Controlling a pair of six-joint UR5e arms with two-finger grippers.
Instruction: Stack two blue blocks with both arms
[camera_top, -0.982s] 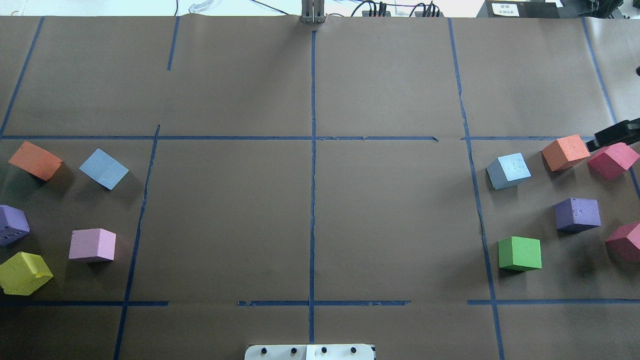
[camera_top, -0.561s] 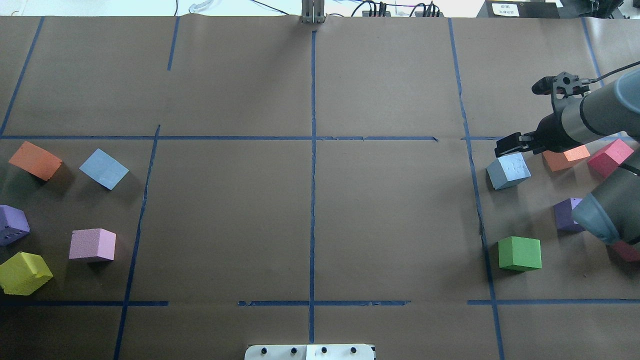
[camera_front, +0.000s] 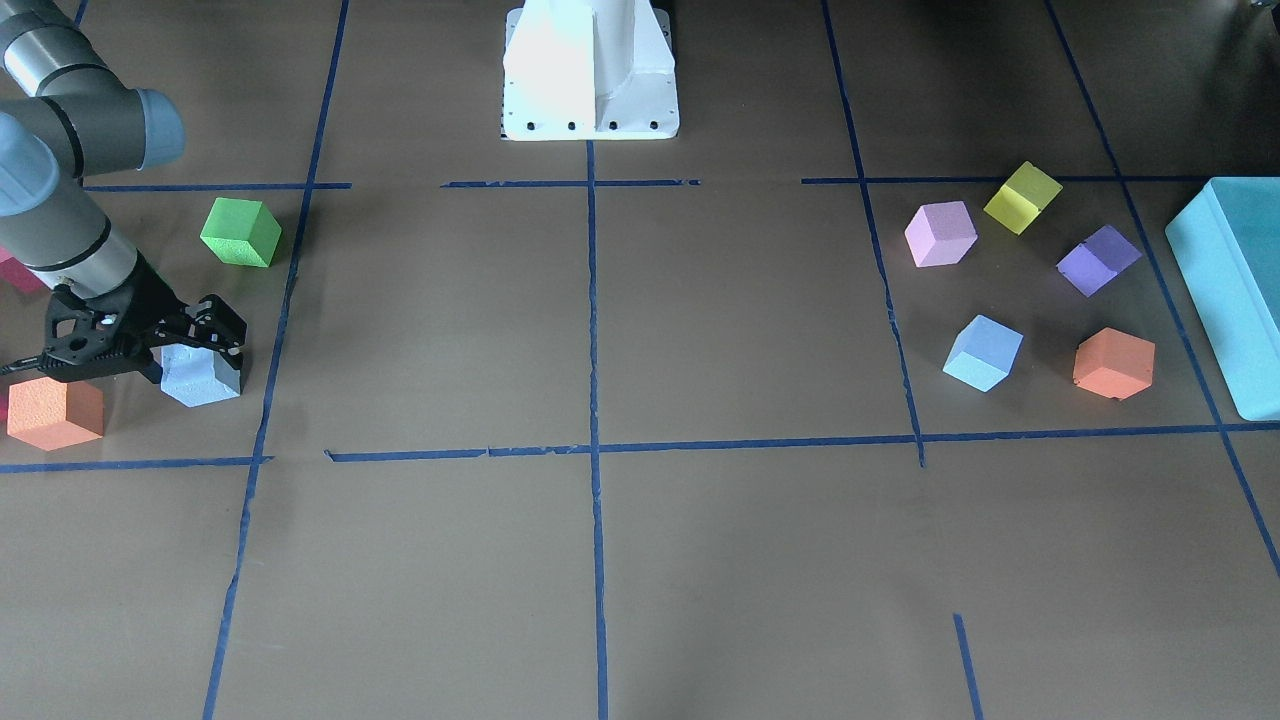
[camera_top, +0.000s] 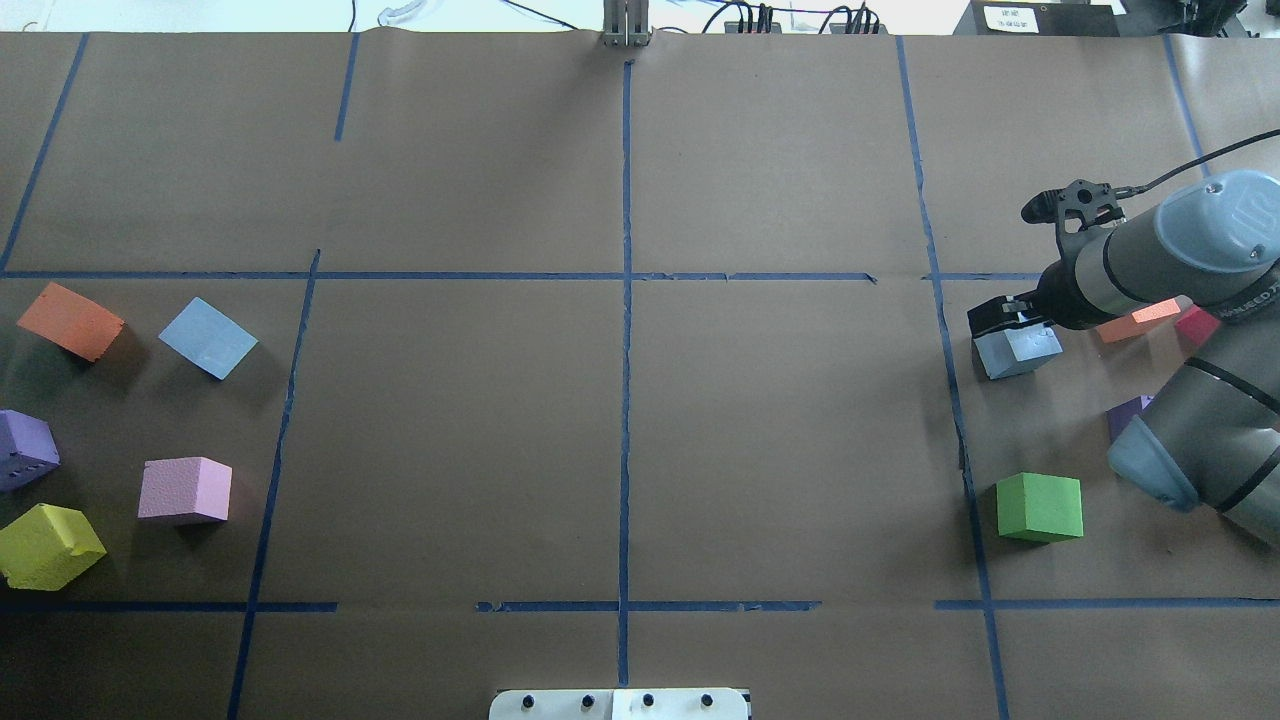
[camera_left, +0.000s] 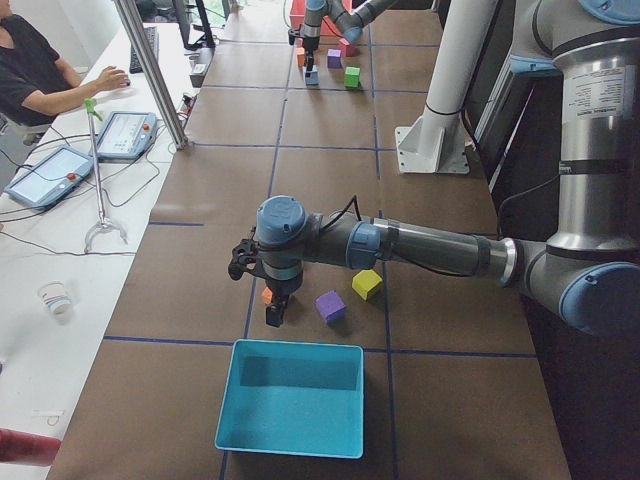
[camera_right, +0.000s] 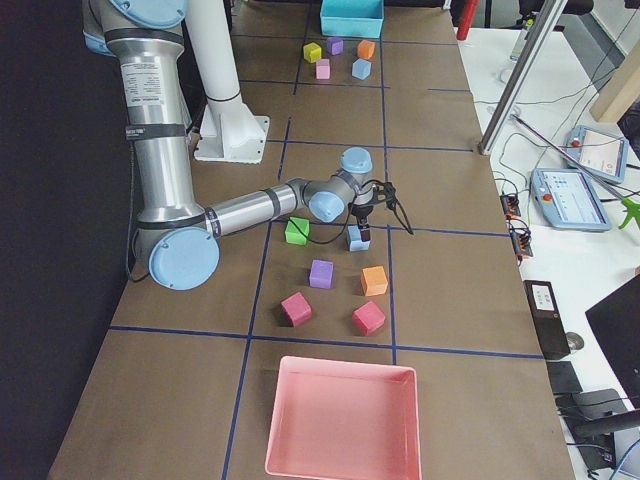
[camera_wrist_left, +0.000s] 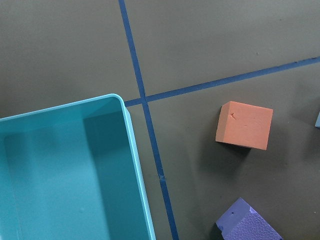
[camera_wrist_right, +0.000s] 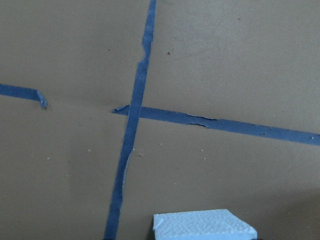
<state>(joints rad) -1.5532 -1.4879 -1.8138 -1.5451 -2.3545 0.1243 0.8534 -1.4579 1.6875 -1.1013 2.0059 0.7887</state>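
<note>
One pale blue block (camera_top: 1018, 350) lies at the right of the overhead view; it also shows in the front view (camera_front: 203, 377) and at the bottom of the right wrist view (camera_wrist_right: 202, 226). My right gripper (camera_top: 1003, 320) (camera_front: 190, 338) is open and sits low over this block, fingers at its top edges. The other blue block (camera_top: 208, 338) (camera_front: 983, 353) lies among other cubes on the left side. My left gripper (camera_left: 275, 310) shows only in the exterior left view, hovering over an orange cube (camera_wrist_left: 245, 125) beside the teal box (camera_wrist_left: 65, 165); whether it is open or shut I cannot tell.
Near the right block lie a green cube (camera_top: 1040, 507), an orange cube (camera_top: 1140, 320), a red cube (camera_top: 1195, 323) and a purple cube (camera_top: 1127, 415). On the left lie orange (camera_top: 70, 320), purple (camera_top: 25, 450), pink (camera_top: 185, 490) and yellow (camera_top: 48, 545) cubes. A pink tray (camera_right: 340, 420) stands beyond the right cubes.
My right arm has swung in from the right edge and moved its gripper left, onto the right blue block. The cubes have not moved.
</note>
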